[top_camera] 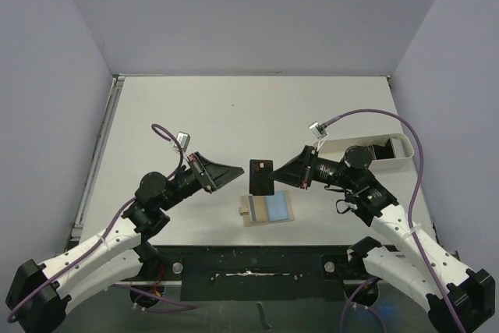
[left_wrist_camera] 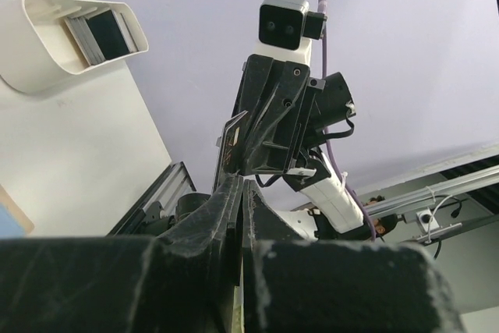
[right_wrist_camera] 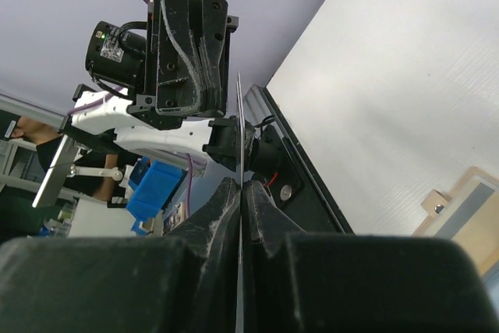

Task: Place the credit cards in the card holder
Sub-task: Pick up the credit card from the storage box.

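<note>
Mid-frame, the right gripper (top_camera: 274, 178) is clamped on one credit card (top_camera: 261, 177) above the open card holder (top_camera: 267, 208). The left gripper (top_camera: 238, 168) is pinched together, empty. Next, I'd say: open the left gripper and take hold of the card's left side with it.

One dark card (top_camera: 261, 177) with a small chip near its top edge is off the table, pinched at its right side by the right gripper (top_camera: 274, 178). The right wrist view shows it edge-on as a thin line. From above, its lower edge overlaps the far edge of the holder (top_camera: 267, 209). The holder lies open and flat near the table's near edge, tan outside, with light blue lining and a small stud. More dark cards (left_wrist_camera: 105, 33) stand on edge in the white tray (top_camera: 401, 154) at the right.
</note>
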